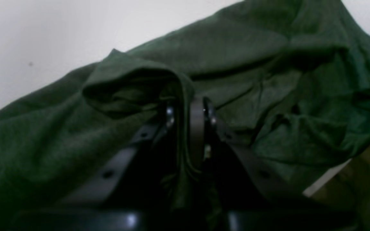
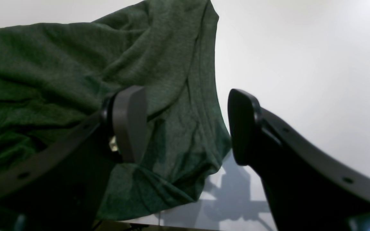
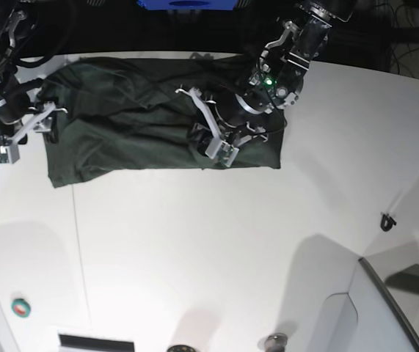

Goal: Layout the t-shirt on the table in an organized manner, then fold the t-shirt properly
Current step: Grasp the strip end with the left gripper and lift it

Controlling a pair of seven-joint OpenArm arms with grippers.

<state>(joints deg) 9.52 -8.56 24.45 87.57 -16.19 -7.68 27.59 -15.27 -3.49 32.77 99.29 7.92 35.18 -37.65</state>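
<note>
The dark green t-shirt point(image 3: 128, 125) lies spread but wrinkled along the far side of the white table point(image 3: 194, 249). My left gripper point(image 1: 186, 117) is shut on a raised fold of the t-shirt point(image 1: 236, 64). In the base view this gripper point(image 3: 210, 147) sits over the garment's right half, near its front edge. My right gripper point(image 2: 186, 128) is open at the shirt's left edge point(image 2: 75, 64). One finger point(image 2: 130, 122) hovers over the cloth and the other point(image 2: 242, 128) over bare table, with nothing held. In the base view it point(image 3: 37, 125) stands at the shirt's left end.
A thin seam point(image 3: 79, 249) runs down the table. A small black item point(image 3: 387, 220) lies at the right, and a round green-and-red knob point(image 3: 20, 306) at the front left. The table's edge point(image 1: 326, 183) passes close beside the shirt. A grey panel point(image 3: 392, 301) sits at the front right.
</note>
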